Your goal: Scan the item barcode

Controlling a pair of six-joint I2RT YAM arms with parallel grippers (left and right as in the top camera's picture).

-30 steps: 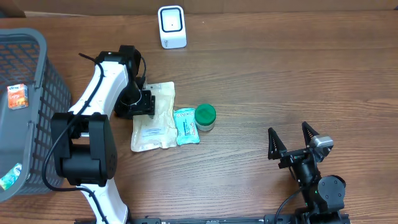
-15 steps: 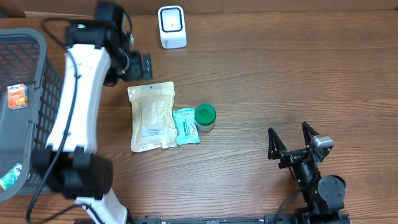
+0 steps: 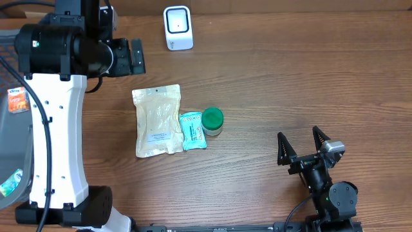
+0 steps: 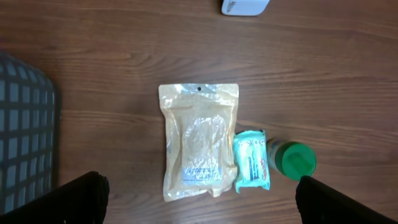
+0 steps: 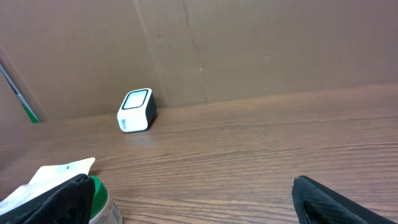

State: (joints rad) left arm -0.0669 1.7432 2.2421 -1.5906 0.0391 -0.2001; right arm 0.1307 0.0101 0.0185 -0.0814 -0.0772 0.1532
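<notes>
- Left pincer (image 3: 132, 57) sits at upper left of the overhead frame, spread wide and holding nothing; right pincer (image 3: 299, 136), lower right, is also open and empty
- The items lie left of centre: pouch (image 3: 158, 120), wipes pack (image 3: 192, 131) beside it, jar (image 3: 212, 120) touching the pack; scanner (image 3: 177, 28) is top centre
- The pouch is flat, thin, glossy film; I judge my fingers may skid off it or push it along the wooden surface (image 3: 290, 77)
- The jar is round with a green lid; a nudge could tip or roll it
- The pack is soft and crinkly, so it may buckle
- Glare or a label turned away from the scanner's dark window could spoil the read
</notes>
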